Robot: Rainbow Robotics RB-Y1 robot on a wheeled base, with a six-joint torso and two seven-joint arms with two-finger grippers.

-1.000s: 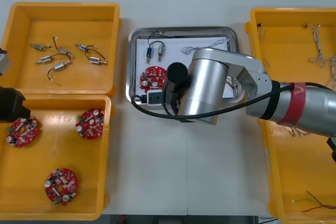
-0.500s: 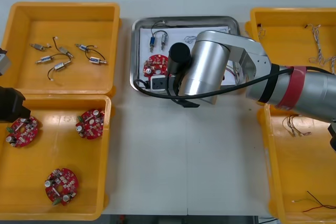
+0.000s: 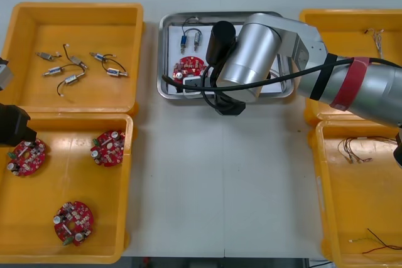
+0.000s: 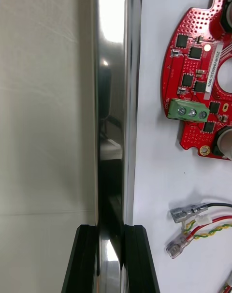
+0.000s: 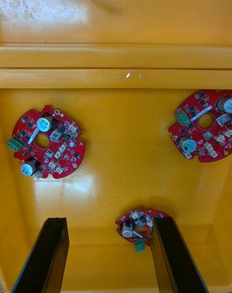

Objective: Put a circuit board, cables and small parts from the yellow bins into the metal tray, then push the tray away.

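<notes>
The metal tray (image 3: 164,61), white inside, lies far up the table between the bins. In it are a red circuit board (image 3: 188,67), small metal parts (image 3: 188,41) and, by the board, a red and yellow cable (image 4: 203,230). My right gripper (image 3: 227,106) is at the tray's near rim, and its arm covers the middle of the tray. Seen from the right wrist, that gripper (image 4: 110,227) is shut on the shiny rim (image 4: 113,80), with the circuit board (image 4: 200,80) just inside. My left gripper (image 5: 108,220) hangs open over the near left bin.
The far left yellow bin (image 3: 75,8) holds several small metal parts (image 3: 75,70). The near left bin (image 3: 129,186) holds three circuit boards (image 3: 108,147). Both right bins (image 3: 323,186) hold thin cables (image 3: 355,149). Bare table stretches in front of the tray.
The tray has slid toward the table's far edge, carried by my right gripper on its near rim. The left arm has stayed still.
</notes>
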